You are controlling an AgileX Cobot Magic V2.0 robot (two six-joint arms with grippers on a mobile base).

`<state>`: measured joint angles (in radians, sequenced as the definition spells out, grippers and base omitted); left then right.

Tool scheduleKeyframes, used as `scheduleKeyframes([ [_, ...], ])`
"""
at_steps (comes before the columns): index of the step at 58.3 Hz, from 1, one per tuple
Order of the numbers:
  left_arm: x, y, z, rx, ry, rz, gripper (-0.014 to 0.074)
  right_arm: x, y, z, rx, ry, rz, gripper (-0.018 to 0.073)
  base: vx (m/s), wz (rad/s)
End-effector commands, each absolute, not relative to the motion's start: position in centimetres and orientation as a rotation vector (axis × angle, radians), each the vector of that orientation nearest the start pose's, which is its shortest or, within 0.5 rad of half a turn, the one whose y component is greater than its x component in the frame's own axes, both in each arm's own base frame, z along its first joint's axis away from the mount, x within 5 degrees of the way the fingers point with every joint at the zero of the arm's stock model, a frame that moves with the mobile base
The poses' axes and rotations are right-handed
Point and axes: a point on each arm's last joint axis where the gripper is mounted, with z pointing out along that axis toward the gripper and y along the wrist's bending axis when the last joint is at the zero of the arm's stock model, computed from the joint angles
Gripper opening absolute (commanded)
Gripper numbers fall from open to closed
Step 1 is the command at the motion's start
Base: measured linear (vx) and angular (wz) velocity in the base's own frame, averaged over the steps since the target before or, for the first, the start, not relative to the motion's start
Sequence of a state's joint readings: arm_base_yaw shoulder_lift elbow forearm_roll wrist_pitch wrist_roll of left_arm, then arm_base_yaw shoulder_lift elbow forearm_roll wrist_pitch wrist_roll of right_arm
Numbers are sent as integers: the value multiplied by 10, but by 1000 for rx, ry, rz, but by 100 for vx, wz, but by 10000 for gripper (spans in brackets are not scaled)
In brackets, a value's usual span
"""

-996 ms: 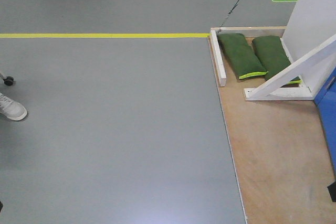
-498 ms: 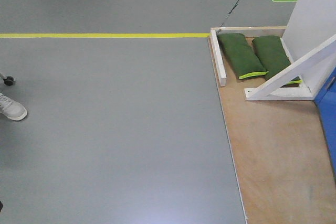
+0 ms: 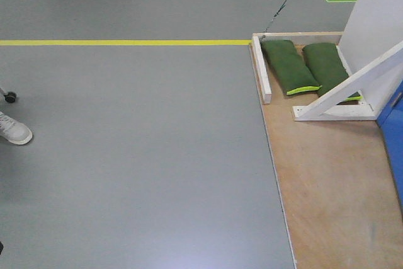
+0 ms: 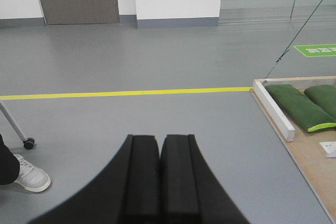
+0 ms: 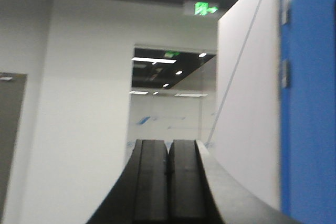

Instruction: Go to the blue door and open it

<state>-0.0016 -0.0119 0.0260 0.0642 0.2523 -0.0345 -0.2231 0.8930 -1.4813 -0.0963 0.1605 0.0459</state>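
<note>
Grey floor (image 3: 138,155) ahead — blue door (image 5: 310,103) beside closed right claw (image 5: 168,144).

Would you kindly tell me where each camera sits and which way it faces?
Front-facing: high up, tilted down at grey floor, yellow line, green sandbags and the blue door at right; just a gripper tip shows at lower left.
Left wrist: low, looking forward along the floor over shut left fingers.
Right wrist: raised, looking past shut right fingers at the blue door.
Front and left wrist share the line and sandbags.
</note>
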Motion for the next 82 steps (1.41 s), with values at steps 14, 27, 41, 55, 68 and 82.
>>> scheduleKeyframes([
  [14, 54, 0, 199, 14, 1629, 16, 73, 81, -85, 636, 355, 806, -738, 12, 0, 0],
  [27, 54, 0, 199, 14, 1629, 16, 73, 43, -130, 635, 593, 618, -926, 12, 0, 0],
  [41, 54, 0, 199, 14, 1629, 16, 73, -9, -192, 617, 864, 443, -982, 12, 0, 0],
  [55, 54, 0, 199, 14, 1629, 16, 73, -61, -251, 588, 1037, 356, -1084, 12, 0, 0],
  [68, 54, 0, 199, 14, 1629, 16, 73, -85, -306, 554, 1106, 395, -1217, 12, 0, 0],
  [82, 54, 0, 199, 14, 1629, 16, 73, -100, -353, 518, 1122, 472, -1386, 12, 0, 0],
])
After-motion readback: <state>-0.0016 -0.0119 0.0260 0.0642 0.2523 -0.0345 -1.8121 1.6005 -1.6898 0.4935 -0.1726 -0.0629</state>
